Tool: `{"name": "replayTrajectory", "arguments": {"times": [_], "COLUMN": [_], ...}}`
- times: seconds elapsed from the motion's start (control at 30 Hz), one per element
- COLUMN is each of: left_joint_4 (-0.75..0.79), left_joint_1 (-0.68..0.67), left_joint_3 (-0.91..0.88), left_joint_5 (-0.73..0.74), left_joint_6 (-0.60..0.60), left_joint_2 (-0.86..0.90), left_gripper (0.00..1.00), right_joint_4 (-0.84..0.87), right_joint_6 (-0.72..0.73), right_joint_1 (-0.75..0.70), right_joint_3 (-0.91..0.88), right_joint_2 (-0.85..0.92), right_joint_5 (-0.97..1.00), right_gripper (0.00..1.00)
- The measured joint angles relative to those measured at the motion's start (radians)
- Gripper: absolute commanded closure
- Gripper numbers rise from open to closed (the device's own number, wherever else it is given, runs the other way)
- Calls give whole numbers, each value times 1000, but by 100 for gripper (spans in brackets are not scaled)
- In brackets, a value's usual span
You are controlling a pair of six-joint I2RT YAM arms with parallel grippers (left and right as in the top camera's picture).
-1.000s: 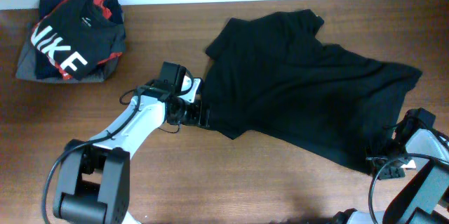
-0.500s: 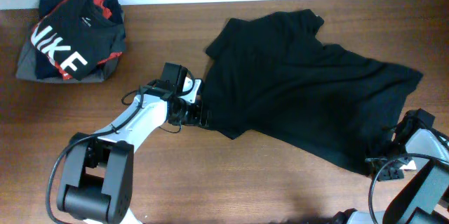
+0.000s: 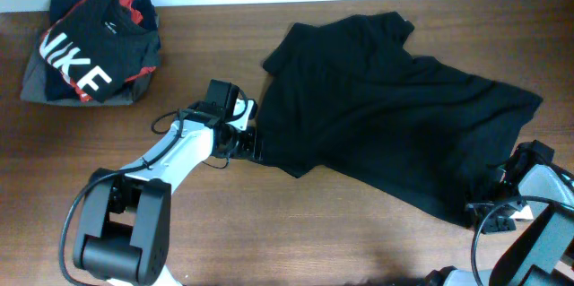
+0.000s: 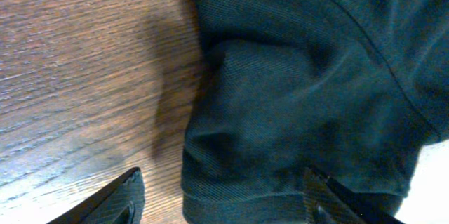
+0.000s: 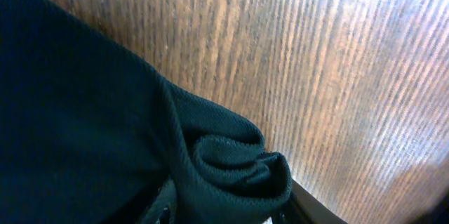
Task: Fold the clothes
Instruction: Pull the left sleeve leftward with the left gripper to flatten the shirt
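The left gripper [image 4: 221, 203] is standing with its jaws wide apart, straddling the hemmed edge of a sleeve of the black T-shirt [image 4: 295, 97]; its fingertips [image 4: 116, 197] are sitting one on either side of the cloth, not closed on it, low against the wooden table [image 4: 84, 76]. Just ahead of those tips the sleeve is bunching into a soft ridge, and beyond that the body of the shirt is spreading away from the gripper across the table, lying rumpled and unfolded. At the shirt's opposite end, the right gripper [image 5: 228, 210] is straddling a rolled fold of the hem with its fingers, jaws partly open around the fabric, with bare table showing just past the fold. Well behind the left gripper, on the side away from the shirt, the black-and-red NIKE garment [image 3: 90, 48] is resting on top of a grey folded garment [image 3: 36, 84], apart from both grippers.
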Motion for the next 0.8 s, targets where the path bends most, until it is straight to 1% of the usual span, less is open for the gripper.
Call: {"name": "replayTrajectory", "arguments": {"times": [0.1,0.2,0.33,0.37,0.4,0.5,0.53,0.57,0.67,0.77,0.8], "left_joint_4": [1,8,16,16,16,16,16,16,16,11,1], "left_joint_1": [0,0,0,0,1,1,1,1,1,4,7], "left_joint_3": [0,0,0,0,0,0,0,0,0,0,3], "left_joint_5": [-3,-3,-3,-3,-3,-3,-3,-3,-3,-3,-3], "left_joint_6": [11,25,35,36,38,40,41,40,41,41,41], "left_joint_2": [8,11,13,16,19,33,36,39,41,41,41], "left_gripper": [42,47,60,66,70,85,91,99,100,100,100], "right_joint_4": [-7,-16,-26,-32,-35,-45,-48,-50,-57,-61,-61], "right_joint_6": [0,0,0,0,0,0,0,0,-4,-4,-5], "right_joint_1": [0,0,0,0,0,0,0,0,0,0,0], "right_joint_3": [0,0,0,0,0,0,0,0,0,0,0], "right_joint_2": [-14,-39,-72,-82,-88,-105,-107,-108,-108,-108,-108], "right_joint_5": [0,0,0,0,0,0,0,0,0,0,0], "right_gripper": [54,55,54,55,55,55,59,61,68,70,75]}}
